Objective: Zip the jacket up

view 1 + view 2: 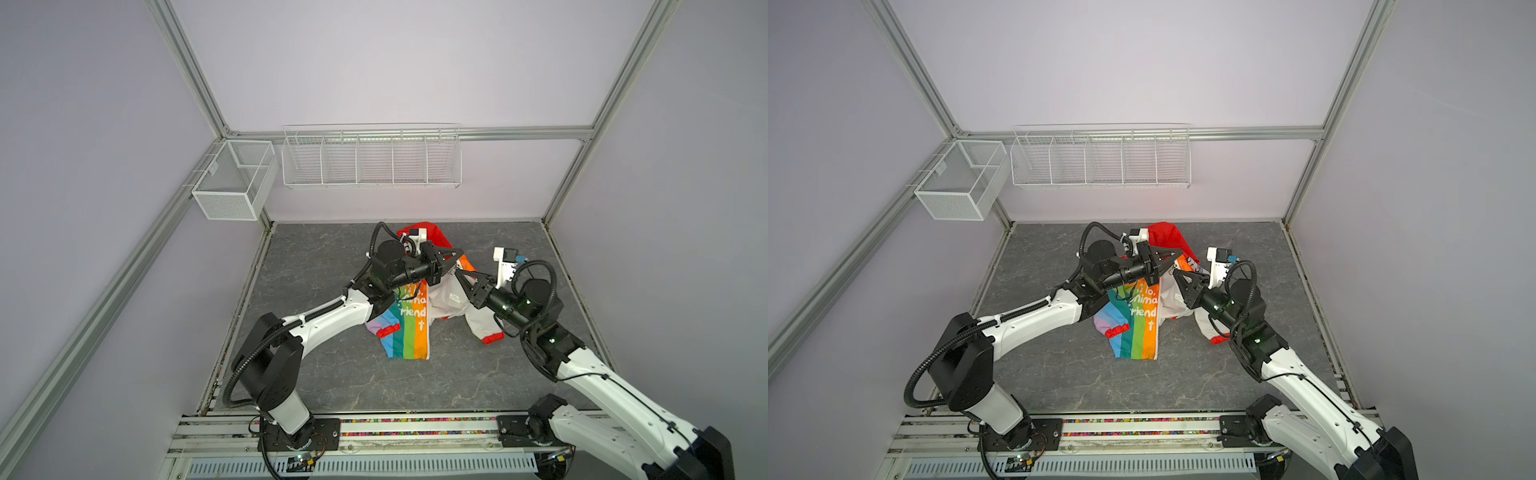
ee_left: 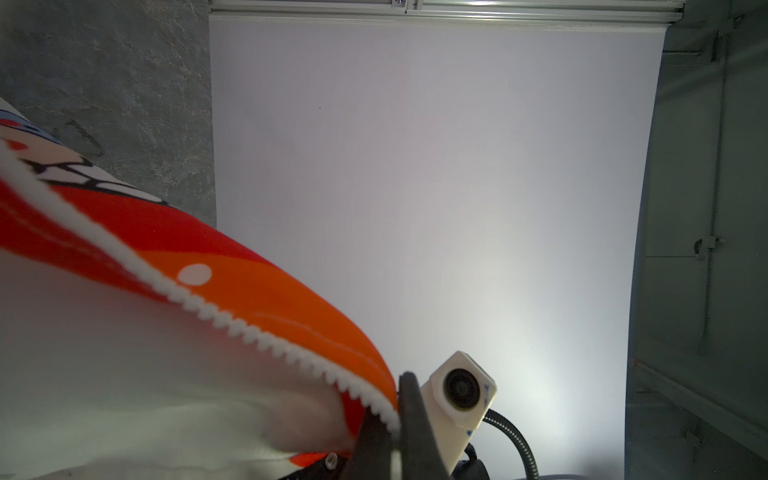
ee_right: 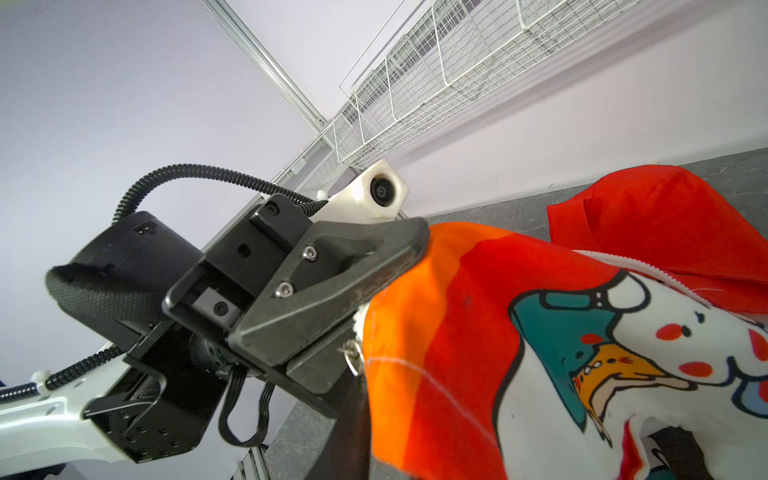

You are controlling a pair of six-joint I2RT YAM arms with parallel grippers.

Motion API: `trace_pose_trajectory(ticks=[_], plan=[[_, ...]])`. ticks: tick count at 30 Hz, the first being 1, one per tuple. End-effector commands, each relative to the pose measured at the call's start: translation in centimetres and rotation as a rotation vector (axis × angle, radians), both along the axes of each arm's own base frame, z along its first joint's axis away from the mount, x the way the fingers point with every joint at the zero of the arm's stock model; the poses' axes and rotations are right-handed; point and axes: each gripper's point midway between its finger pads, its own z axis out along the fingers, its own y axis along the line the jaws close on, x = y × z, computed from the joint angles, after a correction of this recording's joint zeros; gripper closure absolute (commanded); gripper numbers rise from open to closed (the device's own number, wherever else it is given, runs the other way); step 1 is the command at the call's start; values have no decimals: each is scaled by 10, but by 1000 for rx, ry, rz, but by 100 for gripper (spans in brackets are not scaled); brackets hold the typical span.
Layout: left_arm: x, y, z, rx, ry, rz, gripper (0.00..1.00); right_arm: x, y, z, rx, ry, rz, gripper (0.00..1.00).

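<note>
With the jacket (image 1: pixel 411 328) in the middle of the grey table (image 1: pixel 332 374): rainbow half draped down, collar end hoisted, front unzipped. Clamped shut with the left gripper (image 2: pixel 395 417) on the white zipper teeth (image 2: pixel 249 332) near the collar; narrowed almost closed at the right gripper (image 1: pixel 457 274) just beside, near the metal pull (image 3: pixel 351 359), though cannot tell whether gripping anything. Seemingly at the lining-up step; next calls for catching that pull and drawing along taut teeth.

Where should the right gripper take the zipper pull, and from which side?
Probably by the small metal pull itself, at its free-hanging end. It dangles at the orange edge of the jacket, tight beside the left gripper, which is shut on that edge. So the right gripper should come from the open side, away from those fingers.
</note>
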Motion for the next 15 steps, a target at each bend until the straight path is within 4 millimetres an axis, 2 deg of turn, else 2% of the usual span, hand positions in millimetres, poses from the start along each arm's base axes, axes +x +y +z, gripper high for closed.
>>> trace_pose_trajectory(ticks=[1, 15], plan=[[-1, -2, 10, -43, -10, -8, 100, -1, 3, 9, 31, -30, 10, 77], [-1, -6, 10, -47, -11, -10, 100, 2, 10, 5, 45, -16, 32, 72]])
